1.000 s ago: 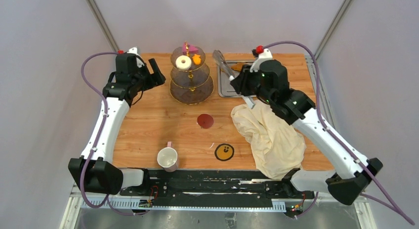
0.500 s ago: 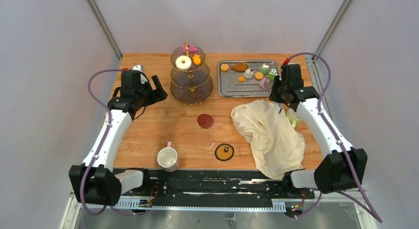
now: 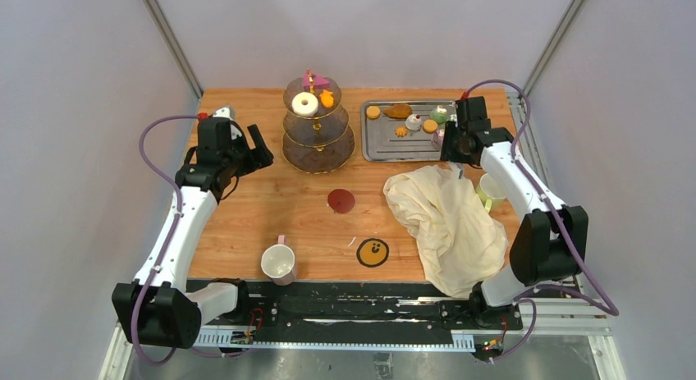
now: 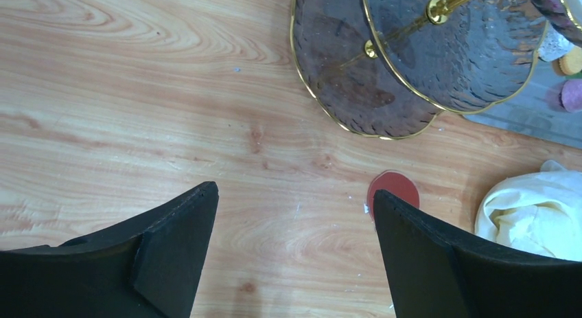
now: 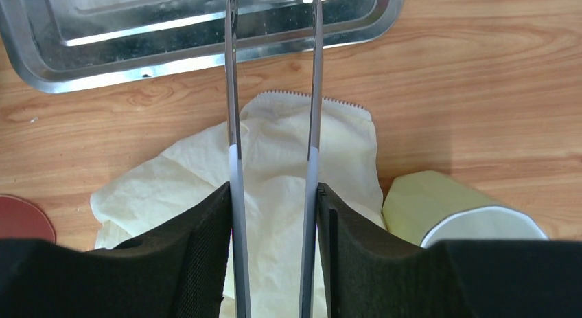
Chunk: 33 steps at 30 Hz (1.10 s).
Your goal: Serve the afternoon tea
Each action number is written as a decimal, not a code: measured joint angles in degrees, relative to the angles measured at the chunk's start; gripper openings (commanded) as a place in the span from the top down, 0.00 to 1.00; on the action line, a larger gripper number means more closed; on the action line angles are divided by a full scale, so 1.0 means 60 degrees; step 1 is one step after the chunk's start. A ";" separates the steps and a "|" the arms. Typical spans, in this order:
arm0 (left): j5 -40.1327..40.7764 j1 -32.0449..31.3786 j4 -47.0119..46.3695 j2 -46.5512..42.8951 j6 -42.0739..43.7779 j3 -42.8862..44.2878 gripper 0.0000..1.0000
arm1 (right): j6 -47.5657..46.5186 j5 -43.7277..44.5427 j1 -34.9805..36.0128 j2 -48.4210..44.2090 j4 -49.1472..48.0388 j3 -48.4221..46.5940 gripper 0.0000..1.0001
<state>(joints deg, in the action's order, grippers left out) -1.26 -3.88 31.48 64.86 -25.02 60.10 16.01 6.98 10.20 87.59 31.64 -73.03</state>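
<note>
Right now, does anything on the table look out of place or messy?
The cream cloth lies crumpled rather than spread. One end hangs over the near edge of the table, and it sits right beside the pale green mug. Nothing looks spilled or broken.

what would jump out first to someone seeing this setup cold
The three-tier glass stand with its gold stem rises at the far middle of the table, a white donut on its top tier. To its right a steel tray holds small colourful cakes, and at its near right corner the right pincer is shut on metal tongs. A big crumpled cream cloth sprawls over the right side, down to the near edge.
</note>
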 measured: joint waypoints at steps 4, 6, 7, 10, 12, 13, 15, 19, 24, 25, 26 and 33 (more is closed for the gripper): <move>0.0288 0.0000 0.0131 0.0011 0.0084 0.0055 0.12 | -0.0098 0.0069 -0.0022 0.0492 -0.0087 -0.0390 0.53; 0.0423 0.0000 0.0189 0.0033 0.0135 0.0149 0.12 | -0.0117 0.0098 -0.0044 0.0750 -0.0091 -0.0579 0.52; 0.0481 0.0000 0.0204 0.0040 0.0146 0.0189 0.12 | -0.0131 0.0102 -0.0066 0.0925 -0.0106 -0.0707 0.51; 0.0612 0.0000 0.0215 0.0102 0.0182 0.0321 0.12 | -0.0171 0.0117 -0.0080 0.1392 -0.0157 -0.1042 0.50; 0.0685 0.0000 0.0208 0.0186 0.0200 0.0401 0.12 | -0.0208 0.0149 -0.0080 0.1650 -0.0197 -0.1202 0.51; 0.0714 0.0000 0.0204 0.0237 0.0204 0.0433 0.12 | -0.0233 0.0178 -0.0080 0.1759 -0.0226 -0.1260 0.51; 0.0754 0.0000 0.0204 0.0299 0.0208 0.0433 0.12 | -0.0291 0.0204 -0.0080 0.1971 -0.0251 -0.1355 0.57; 0.0787 0.0000 0.0204 0.0393 0.0211 0.0433 0.12 | -0.0372 0.0200 -0.0080 0.2164 -0.0273 -0.1355 0.71; 0.0827 0.0000 0.0204 0.0441 0.0244 0.0433 0.12 | -0.0386 0.0186 -0.0084 0.2138 -0.0288 -0.1355 0.82; 0.0827 0.0000 0.0204 0.0441 0.0240 0.0433 0.12 | -0.0386 0.0168 -0.0084 0.2113 -0.0284 -0.1355 0.83; 0.0823 0.0000 0.0200 0.0441 0.0240 0.0433 0.12 | -0.0386 0.0146 -0.0084 0.2069 -0.0280 -0.1355 0.83; 0.0823 0.0000 0.0200 0.0430 0.0240 0.0433 0.12 | -0.0284 -0.0310 -0.0080 0.0798 -0.0200 -0.1129 0.87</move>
<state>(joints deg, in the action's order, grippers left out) 3.68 -3.88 32.69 67.44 -23.57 62.70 14.31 5.13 9.72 92.38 30.44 -79.81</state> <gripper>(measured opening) 0.880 0.368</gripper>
